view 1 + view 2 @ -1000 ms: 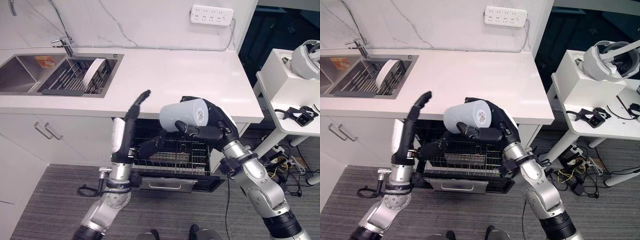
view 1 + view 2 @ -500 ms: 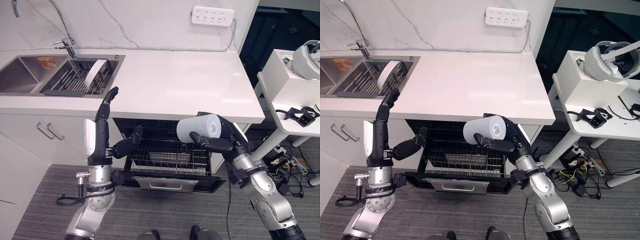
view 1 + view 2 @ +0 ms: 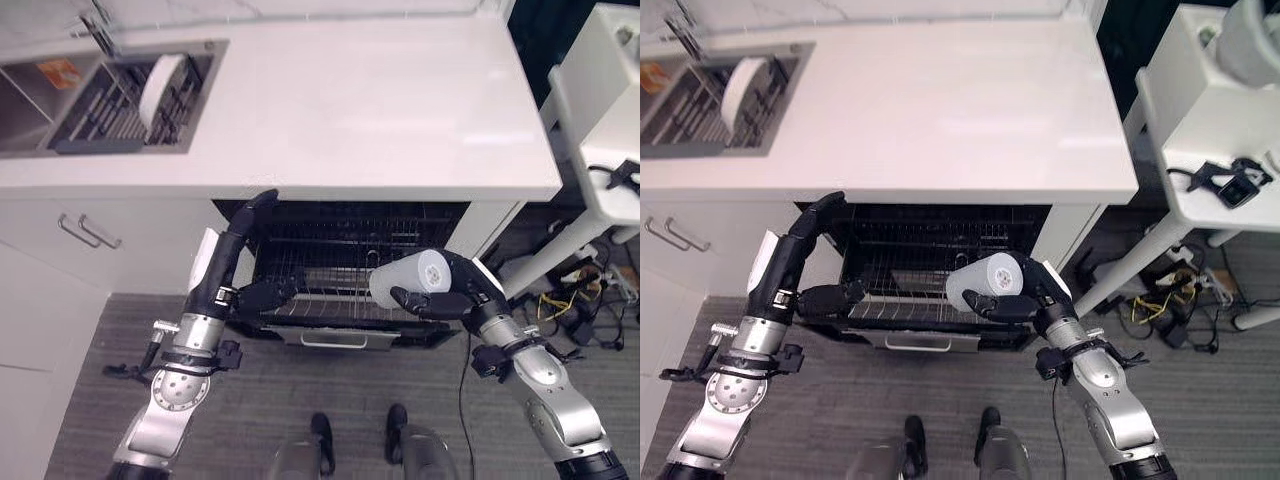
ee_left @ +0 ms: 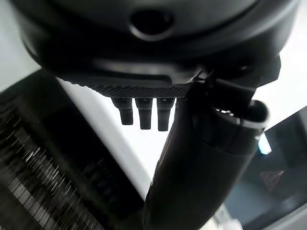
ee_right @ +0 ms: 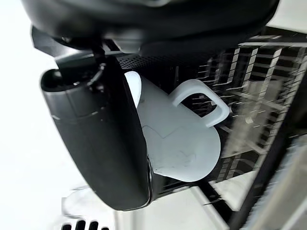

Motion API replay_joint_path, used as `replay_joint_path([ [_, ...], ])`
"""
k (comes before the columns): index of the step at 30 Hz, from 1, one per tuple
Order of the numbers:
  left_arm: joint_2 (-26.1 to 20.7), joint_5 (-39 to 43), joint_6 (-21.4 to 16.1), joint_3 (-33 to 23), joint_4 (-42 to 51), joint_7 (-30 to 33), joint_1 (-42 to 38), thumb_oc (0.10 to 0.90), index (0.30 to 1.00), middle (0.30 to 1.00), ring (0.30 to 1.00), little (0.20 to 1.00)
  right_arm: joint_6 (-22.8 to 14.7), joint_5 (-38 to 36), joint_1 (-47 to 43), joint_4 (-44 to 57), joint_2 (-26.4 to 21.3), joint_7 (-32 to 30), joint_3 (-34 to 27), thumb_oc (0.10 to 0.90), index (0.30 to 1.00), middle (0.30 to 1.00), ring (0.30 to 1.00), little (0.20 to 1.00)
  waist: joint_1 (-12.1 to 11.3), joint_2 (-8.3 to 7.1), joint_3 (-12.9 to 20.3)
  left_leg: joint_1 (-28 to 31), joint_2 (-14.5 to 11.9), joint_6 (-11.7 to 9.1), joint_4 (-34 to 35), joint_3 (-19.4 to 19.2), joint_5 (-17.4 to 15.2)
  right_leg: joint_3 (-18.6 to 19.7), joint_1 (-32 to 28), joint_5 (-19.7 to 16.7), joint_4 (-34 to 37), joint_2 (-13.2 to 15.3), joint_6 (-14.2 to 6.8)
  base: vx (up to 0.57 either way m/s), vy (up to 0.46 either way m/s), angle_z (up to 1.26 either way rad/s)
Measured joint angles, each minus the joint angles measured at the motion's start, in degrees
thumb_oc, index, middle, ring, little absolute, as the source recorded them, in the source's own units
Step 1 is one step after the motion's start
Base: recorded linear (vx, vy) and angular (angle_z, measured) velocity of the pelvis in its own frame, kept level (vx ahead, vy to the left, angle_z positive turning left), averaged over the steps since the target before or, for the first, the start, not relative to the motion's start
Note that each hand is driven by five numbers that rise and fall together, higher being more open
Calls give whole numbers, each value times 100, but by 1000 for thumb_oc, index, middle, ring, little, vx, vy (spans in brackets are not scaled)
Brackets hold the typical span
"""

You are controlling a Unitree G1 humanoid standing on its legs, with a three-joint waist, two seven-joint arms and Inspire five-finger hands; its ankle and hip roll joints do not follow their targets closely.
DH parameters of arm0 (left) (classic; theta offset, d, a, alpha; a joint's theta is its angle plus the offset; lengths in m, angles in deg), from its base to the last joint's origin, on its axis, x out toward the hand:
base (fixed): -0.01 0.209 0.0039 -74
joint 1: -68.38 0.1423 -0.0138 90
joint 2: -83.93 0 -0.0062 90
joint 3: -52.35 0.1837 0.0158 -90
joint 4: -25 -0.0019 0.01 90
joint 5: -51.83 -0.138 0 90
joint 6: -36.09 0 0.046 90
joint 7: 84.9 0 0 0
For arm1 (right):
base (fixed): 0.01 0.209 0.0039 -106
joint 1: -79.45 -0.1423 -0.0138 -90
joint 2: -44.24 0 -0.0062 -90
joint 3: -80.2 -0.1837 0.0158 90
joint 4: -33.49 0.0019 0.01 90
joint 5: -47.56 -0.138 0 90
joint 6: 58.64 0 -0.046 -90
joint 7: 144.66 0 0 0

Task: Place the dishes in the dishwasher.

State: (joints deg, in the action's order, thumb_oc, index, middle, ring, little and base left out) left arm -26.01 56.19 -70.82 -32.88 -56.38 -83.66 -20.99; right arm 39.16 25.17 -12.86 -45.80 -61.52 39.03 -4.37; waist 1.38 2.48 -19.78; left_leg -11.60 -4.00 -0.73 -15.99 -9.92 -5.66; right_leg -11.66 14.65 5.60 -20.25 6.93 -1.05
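My right hand [image 3: 458,296] is shut on a white mug [image 3: 408,281], which lies on its side with its base facing me. The mug hangs just over the front right part of the pulled-out wire rack [image 3: 318,268] of the dishwasher. In the right wrist view the thumb [image 5: 100,139] presses the mug [image 5: 182,148], whose handle points at the rack wires [image 5: 259,96]. My left hand [image 3: 234,256] stands open at the rack's left side, fingers pointing up at the counter edge and thumb out over the rack. A white plate [image 3: 160,78] stands in the sink rack at the far left.
The white counter [image 3: 380,110] overhangs the dishwasher opening. A cabinet with metal handles [image 3: 90,232] is to the left. A white side table [image 3: 1230,150] with black items stands to the right, with cables on the floor below it.
The camera has tilted down. My right hand has lowered the mug to the front right of the rack. My left hand moved down and now stands by the rack's left side.
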Motion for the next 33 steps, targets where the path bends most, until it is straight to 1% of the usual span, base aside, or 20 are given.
replay_joint_path([
  [1, -126, 71, 157, 10, 12, -266, 9, 800, 900, 900, 900, 900, 1, 67, -25, -15, -39, -23, -33, 400, 300, 300, 300, 300, 8, 6, -71, -31, -5, -2, 3, -6, 19, 0, 34, -17, -3, 14, 16, -42, 39, -1],
  [3, -177, 467, 526, 26, 12, -808, 48, 800, 900, 900, 900, 900, -1, 202, -35, -31, -124, -38, -83, 400, 300, 300, 300, 300, 11, 34, -113, -19, -12, -3, 24, -18, 22, 2, 33, -19, 8, 17, 19, -12, 50, -3],
  [4, -229, 677, 885, 39, 7, -1233, 33, 800, 900, 900, 900, 900, -7, 222, -73, -88, -201, -11, -94, 400, 300, 300, 300, 300, 7, 48, -120, 27, -10, -4, 29, -34, 24, 2, 1, -24, 25, 22, 22, -7, 49, -4],
  [5, -329, 677, 1077, 126, -3, -1410, 39, 800, 900, 900, 900, 900, -11, 223, -106, -149, -283, 26, -92, 400, 300, 300, 300, 300, 9, 53, -123, 69, -8, -4, 45, -47, 24, 6, -36, -23, 31, 26, 20, 31, 37, -4],
  [9, -848, 676, 2178, 455, -66, -2429, -23, 800, 900, 900, 900, 900, -21, 429, -291, -440, -586, 108, -50, 400, 300, 300, 300, 300, 1, 59, -121, 429, 7, -4, 189, -70, 22, 7, -378, -19, 156, 15, 7, 83, 34, -1],
  [11, -860, 655, 2764, 505, -158, -2932, -124, 800, 900, 900, 900, 900, -32, 426, -308, -494, -664, 112, -36, 400, 300, 300, 300, 300, 5, 73, -113, 595, 13, -8, 244, -71, 12, 9, -533, 1, 190, 11, -16, 95, 27, 1],
  [12, -882, 617, 2994, 547, -188, -3107, -186, 800, 900, 900, 900, 900, -34, 421, -324, -493, -699, 113, -35, 400, 300, 300, 300, 300, 5, 81, -108, 623, 13, -8, 252, -71, 9, 8, -562, 4, 193, 14, -19, 71, 19, -1],
  [13, -995, 573, 3241, 641, -191, -3303, -275, 800, 900, 900, 900, 900, -34, 419, -372, -494, -725, 112, -33, 400, 300, 300, 300, 300, 9, 84, -106, 629, 13, -8, 235, -77, 10, 11, -565, 2, 190, 15, -17, 91, 31, 0],
  [14, -1150, 468, 3435, 750, -198, -3473, -360, 800, 900, 900, 900, 900, -35, 417, -428, -494, -747, 111, -16, 400, 300, 300, 300, 300, 14, 95, -98, 632, 13, -8, 231, -79, 10, 11, -565, 2, 184, 18, -17, 91, 36, -4],
  [15, -1236, 319, 3546, 808, -251, -3572, -415, 800, 900, 900, 900, 900, -37, 415, -480, -491, -804, 105, 44, 400, 300, 300, 300, 300, 45, 124, -79, 653, 16, -8, 238, -97, 8, 16, -567, 1, 186, 23, -17, 99, 41, -4],
  [16, -1263, 210, 3624, 878, -379, -3613, -505, 800, 900, 900, 900, 900, -34, 415, -496, -487, -860, 112, 102, 400, 300, 300, 300, 300, 43, 165, -45, 671, 16, -7, 244, -103, 8, 14, -581, 1, 184, 26, -17, 75, 30, -4],
  [20, -1234, -135, 4195, 968, -794, -4037, -833, 800, 900, 900, 900, 900, -33, 415, -529, -485, -933, 207, 306, 400, 300, 300, 300, 300, 125, 295, 60, 719, 18, -7, 247, -105, 8, 21, -622, 0, 177, 19, -15, 71, 19, -1],
  [22, -1206, -448, 4293, 1339, -1176, -4206, -1042, 800, 900, 900, 900, 900, -31, 416, -586, -550, -937, 225, 472, 400, 300, 300, 300, 300, 159, 304, 92, 859, 12, -7, 282, -130, 8, 41, -737, 1, 192, 9, -16, 104, 4, -8],
  [23, -1200, -618, 4327, 1543, -1441, -4340, -1136, 800, 900, 900, 900, 900, -18, 415, -611, -598, -940, 279, 536, 400, 300, 300, 300, 300, 167, 297, 200, 884, 6, -11, 307, -172, 6, 82, -731, 7, 196, -1, -17, 138, -2, -19],
  [25, -1186, -949, 4325, 1587, -1745, -4444, -1136, 800, 900, 900, 900, 900, 7, 415, -637, -601, -1007, 336, 546, 400, 300, 300, 300, 300, 180, 270, 311, 957, -3, -14, 334, -237, 5, 141, -751, 6, 188, -19, -15, 101, -8, -16],
  [27, -1187, -1174, 4313, 1577, -1831, -4440, -1122, 800, 900, 900, 900, 900, 68, 416, -649, -601, -1114, 389, 542, 400, 300, 300, 300, 300, 186, 231, 419, 1015, -10, -19, 337, -239, 2, 149, -802, 13, 190, -25, -16, 82, -14, -2],
  [29, -1186, -1118, 4307, 1507, -1647, -4483, -1099, 800, 900, 900, 900, 900, 116, 415, -648, -597, -1118, 452, 528, 400, 300, 300, 300, 300, 169, 178, 478, 1042, -10, -20, 331, -246, 1, 163, -812, 28, 182, -23, -23, 69, 1, -2],
  [30, -1186, -963, 4294, 1407, -1378, -4604, -1081, 800, 900, 900, 900, 900, 188, 416, -644, -598, -1117, 462, 519, 400, 300, 300, 300, 300, 163, 155, 490, 1049, -9, -22, 329, -253, 0, 170, -817, 30, 183, -20, -24, 45, 14, -2],
  [31, -1197, -660, 4181, 1283, -1024, -4786, -1078, 800, 900, 900, 900, 900, 224, 416, -643, -599, -1118, 487, 501, 400, 300, 300, 300, 300, 153, 153, 492, 1047, -6, -22, 329, -255, -1, 170, -819, 30, 180, -12, -25, 43, 18, -1],
  [33, -1258, -384, 4163, 1140, -333, -5014, -1006, 800, 900, 900, 900, 900, 242, 416, -602, -598, -1120, 577, 488, 400, 300, 300, 300, 300, 149, 156, 493, 1049, -1, -22, 329, -257, -1, 169, -818, 32, 169, -4, -27, 42, 20, 0],
])
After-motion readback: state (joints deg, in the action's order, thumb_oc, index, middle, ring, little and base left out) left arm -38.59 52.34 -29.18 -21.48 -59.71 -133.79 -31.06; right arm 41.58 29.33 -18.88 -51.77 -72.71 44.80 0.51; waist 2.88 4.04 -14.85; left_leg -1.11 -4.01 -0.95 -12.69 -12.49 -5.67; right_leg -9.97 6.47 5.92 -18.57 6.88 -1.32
